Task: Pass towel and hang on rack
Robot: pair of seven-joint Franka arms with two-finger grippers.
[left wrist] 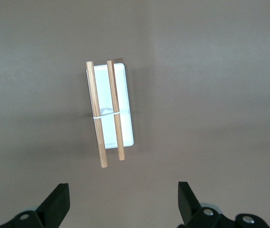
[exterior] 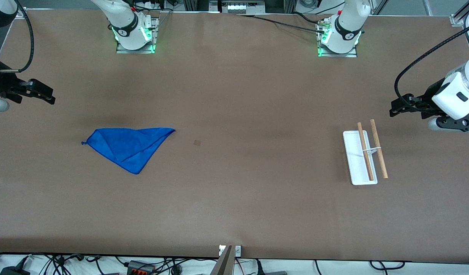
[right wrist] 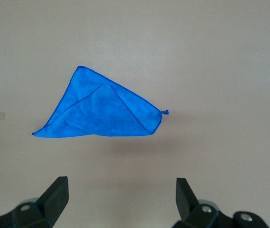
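A blue towel lies folded into a flat triangle on the table toward the right arm's end. The rack stands toward the left arm's end: a white rectangular base, a thin white upright and two parallel wooden bars. My right gripper hovers open and empty at the table's edge, off to the side of the towel. My left gripper hovers open and empty at its own end, off to the side of the rack. Both arms wait.
A small brown square mark sits on the brown table between towel and rack. The two arm bases stand along the edge farthest from the front camera. Cables lie below the nearest edge.
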